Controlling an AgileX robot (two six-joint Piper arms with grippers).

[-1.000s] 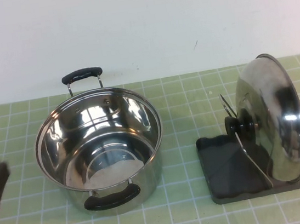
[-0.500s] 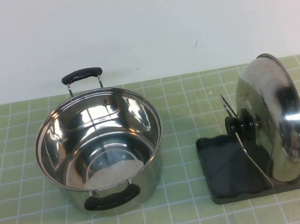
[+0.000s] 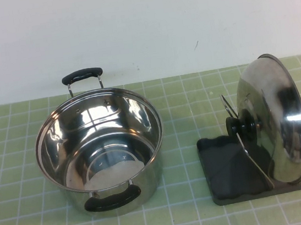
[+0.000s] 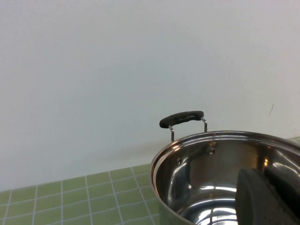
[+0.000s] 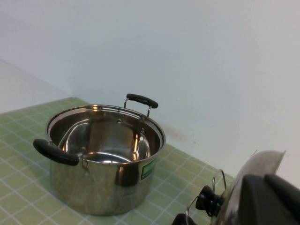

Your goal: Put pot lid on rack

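The pot lid [image 3: 274, 124] stands on edge in the rack [image 3: 225, 172], leaning against the wire loops, its black knob [image 3: 240, 125] facing the pot. It also shows in the right wrist view [image 5: 241, 183], partly behind my right gripper [image 5: 265, 180], which is shut, empty and held apart from the lid. My left gripper [image 4: 269, 176] is shut and empty, seen against the pot's rim in the left wrist view. Neither gripper shows in the high view.
The deep steel pot [image 3: 99, 147] with two black handles stands open and without its lid left of the rack on the green checked mat [image 3: 191, 212]. It also shows in the left wrist view [image 4: 206, 159] and the right wrist view [image 5: 103, 154]. A white wall runs behind.
My left arm showed at the lower left of the high view one second ago and has since drawn back out of that view. Lid, rack and pot have not moved.
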